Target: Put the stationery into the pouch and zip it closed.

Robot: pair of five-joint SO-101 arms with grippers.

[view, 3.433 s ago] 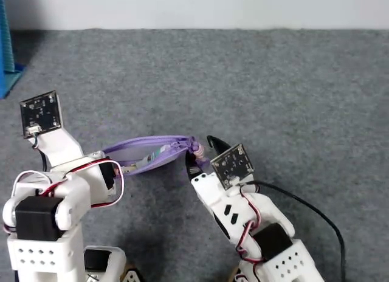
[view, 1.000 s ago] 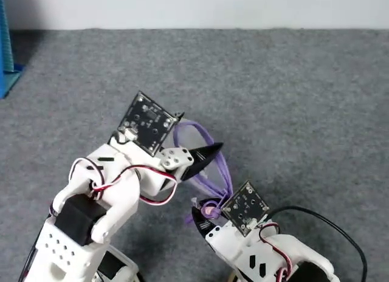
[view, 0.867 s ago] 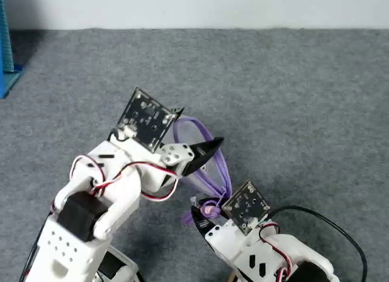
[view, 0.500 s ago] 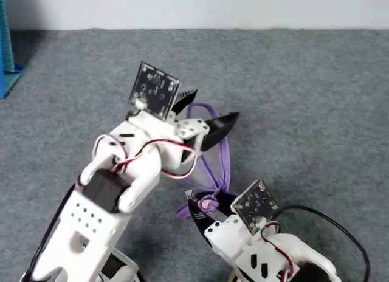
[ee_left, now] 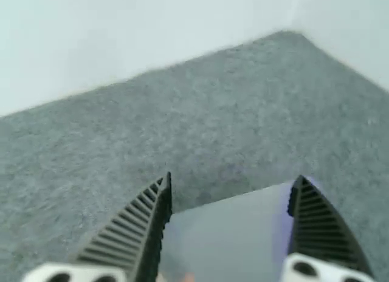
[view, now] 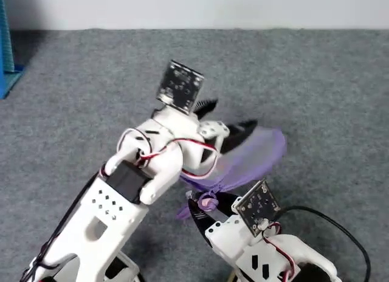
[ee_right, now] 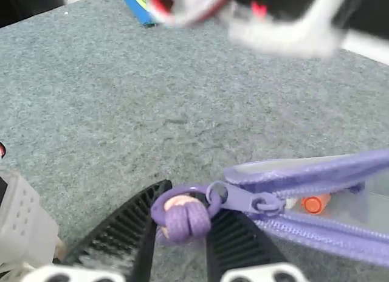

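Observation:
The purple see-through pouch (view: 258, 151) hangs above the grey carpet at mid table, blurred. My left gripper (view: 234, 115) is open at its far end; in the left wrist view the pouch (ee_left: 237, 233) spans the gap between the fingers of that gripper (ee_left: 232, 182). Nearer the bases, my right gripper (view: 203, 204) is shut on the purple knotted zipper pull (view: 208, 203). The right wrist view shows the zipper pull (ee_right: 179, 216) pinched in the gripper (ee_right: 185, 204), with the zip slider (ee_right: 258, 203) beside it. An orange item (ee_right: 313, 203) lies inside the pouch (ee_right: 322, 172).
A blue object (view: 5, 45) stands at the far left edge, seen as the blue object (ee_right: 137, 2) in the right wrist view. The white wall (view: 194, 8) runs along the back. A black cable (view: 331, 224) trails beside the right arm's base.
The left arm has swung the pouch's far end from the left across to the right and farther out. The right gripper has drawn back toward its base with the zipper pull.

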